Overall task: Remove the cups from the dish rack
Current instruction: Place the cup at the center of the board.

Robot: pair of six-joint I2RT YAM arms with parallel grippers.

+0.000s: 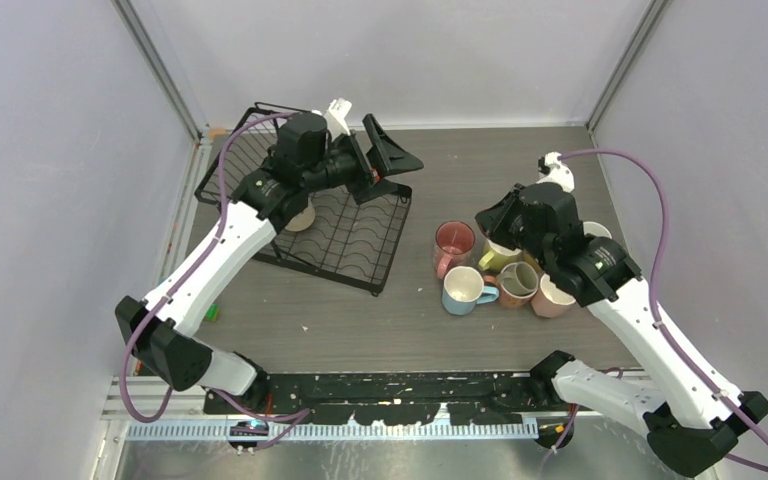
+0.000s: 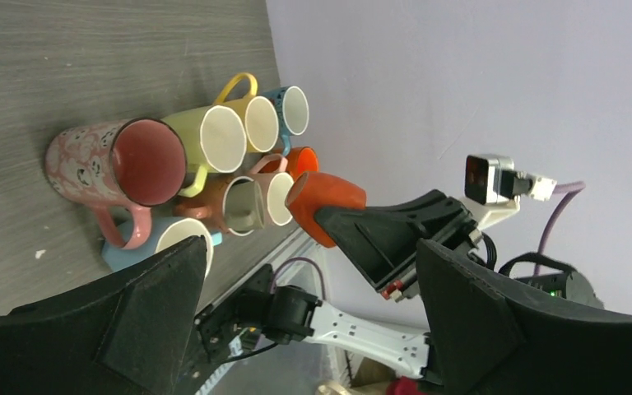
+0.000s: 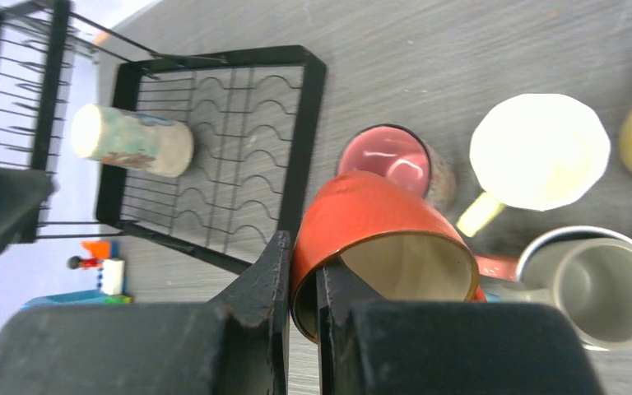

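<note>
Orange mug (image 3: 370, 222), rim pinched in right fingers (image 3: 267, 280) above crowded mugs (image 3: 539, 148), liable to slip and chip; left fingers (image 2: 156, 304) spread.

Overhead looks down; both close wrist views apparently share cups (image 2: 214, 140).

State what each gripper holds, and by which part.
Right gripper pinches the orange mug by its rim, one finger inside. Left gripper is open, empty.
</note>
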